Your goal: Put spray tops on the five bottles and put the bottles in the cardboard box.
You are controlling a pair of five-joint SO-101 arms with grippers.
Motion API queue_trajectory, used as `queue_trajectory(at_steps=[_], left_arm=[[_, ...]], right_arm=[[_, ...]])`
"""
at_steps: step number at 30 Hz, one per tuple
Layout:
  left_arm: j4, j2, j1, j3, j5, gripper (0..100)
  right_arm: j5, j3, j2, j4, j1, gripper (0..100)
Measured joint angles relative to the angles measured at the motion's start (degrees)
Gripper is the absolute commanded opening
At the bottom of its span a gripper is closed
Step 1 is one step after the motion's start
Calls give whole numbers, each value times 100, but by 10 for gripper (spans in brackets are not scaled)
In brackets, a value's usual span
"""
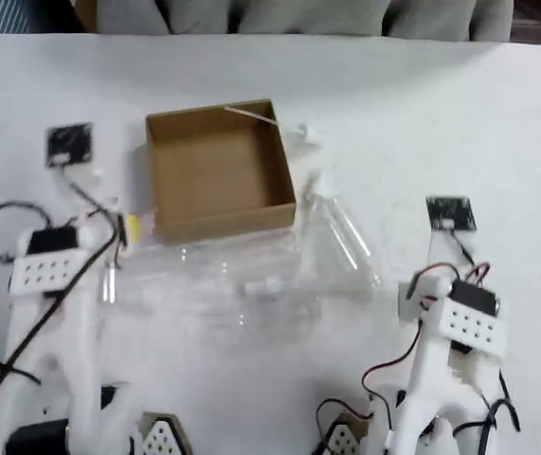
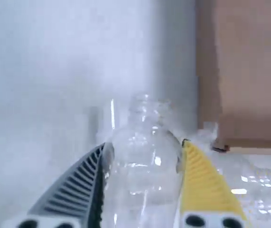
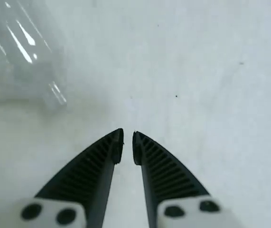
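Observation:
My left gripper (image 2: 144, 145) is shut on a clear bottle (image 2: 142, 166), its grey and yellow fingers pressing on the two sides. The bottle's open neck (image 2: 147, 107) has no spray top on it. In the high view this gripper (image 1: 118, 235) sits just left of the cardboard box (image 1: 218, 166), which stands open. Several more clear bottles (image 1: 251, 275) lie on the table in front of the box and to its right. A white spray top (image 1: 300, 136) with a thin tube rests by the box's back right corner. My right gripper (image 3: 127, 142) is shut on nothing, low over bare table, with a clear bottle (image 3: 21, 42) lying beyond it.
Two small black boards with cables are the wrist cameras, one mounted on each arm (image 1: 450, 213). Loose cables hang around both arm bases. The box wall (image 2: 249, 71) stands close beside the held bottle.

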Motion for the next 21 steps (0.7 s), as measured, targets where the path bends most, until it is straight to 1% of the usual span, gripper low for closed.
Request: queue_trajectory(at_steps=[3,6,8,12,17,21], left_arm=[[-624,-176,-413,563,0,21],[-1081,-308,-756,870,0,21],[-1178,-308,-879,967,0,21],[-1310,-299,-905,1029,0,21],[-1310,-299,-905,1037,0,21],[-1310,-299,-905,1037,0,21]], right_arm=[[-422,-607,53,255,-325,21],[-914,-1345,484,431,-651,21],[-1275,-1899,1002,545,-853,21],[-1925,-3174,2277,809,-1231,22],[-2391,-5020,3912,1292,-1688,22],[-2725,-6602,5143,1644,-1873,39]])
